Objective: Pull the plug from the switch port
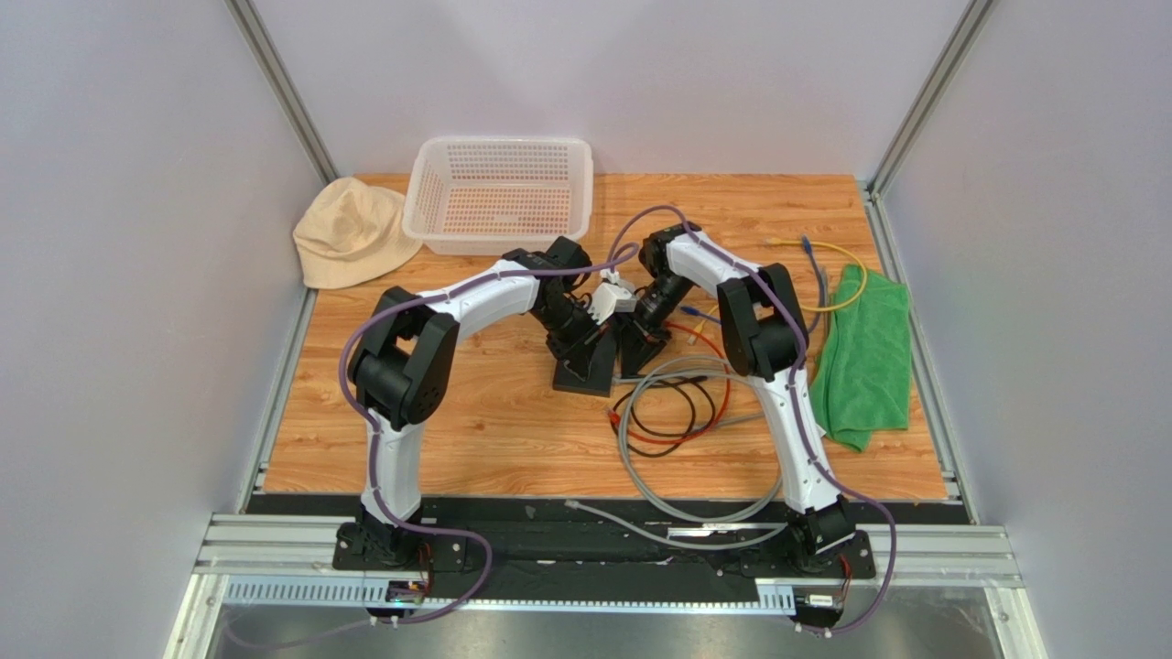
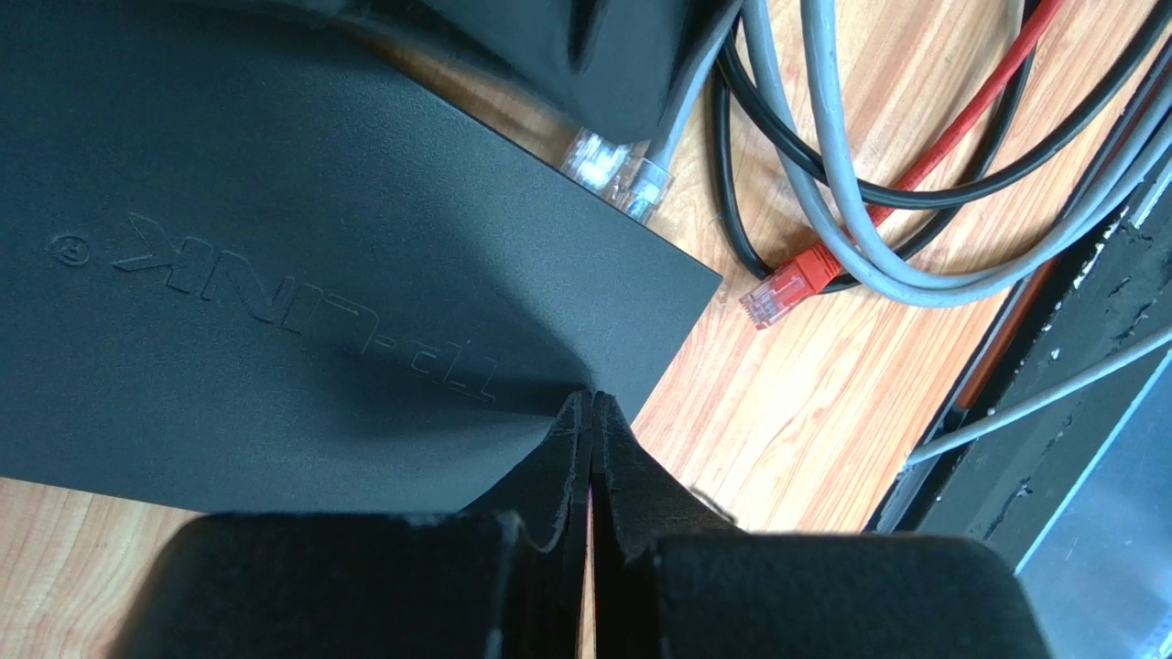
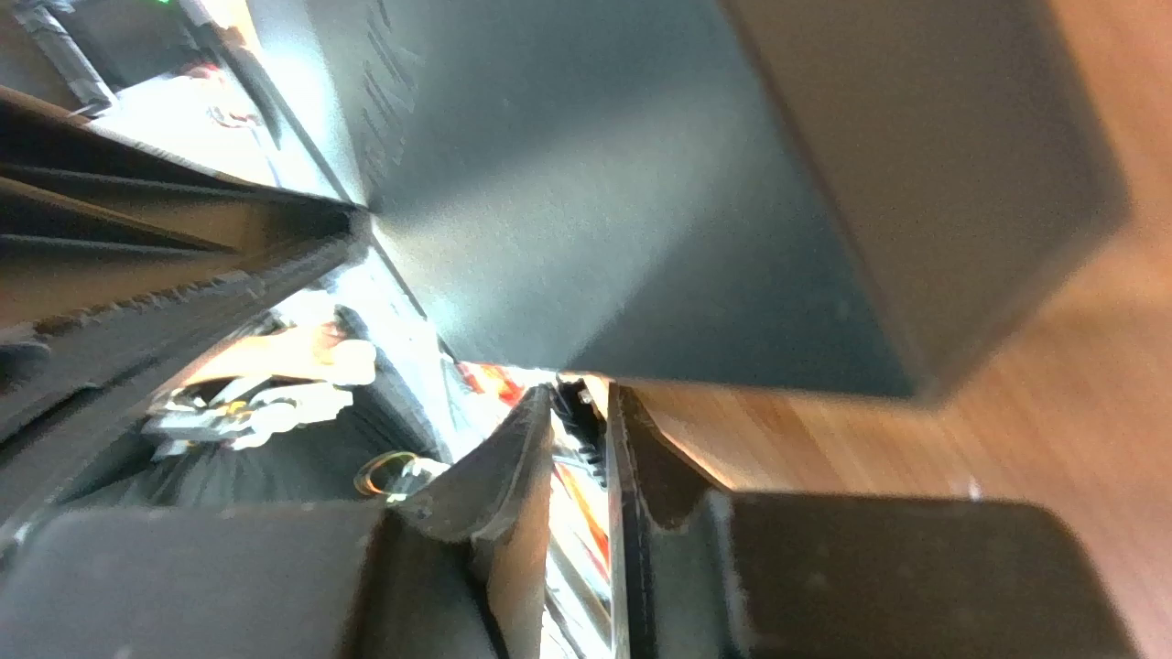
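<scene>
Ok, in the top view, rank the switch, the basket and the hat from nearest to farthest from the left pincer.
1. The switch, mid-table, right at the tips of the left pincer.
2. The white basket, behind it at the far edge.
3. The beige hat, in the far-left corner.

Matte black switch (image 2: pixel 275 275) on an orange-brown wood-grain table (image 1: pixel 468 440).
Clear plugs (image 2: pixel 612 168) on grey cables (image 2: pixel 823 124); one red cable (image 2: pixel 977 94) with a clear-tipped red plug (image 2: pixel 787 288); one black cable (image 2: pixel 725 165); white latticed basket (image 1: pixel 502 142), beige hat (image 1: pixel 351 234), green cloth (image 1: pixel 864 360), yellow cable (image 1: pixel 853 282).
</scene>
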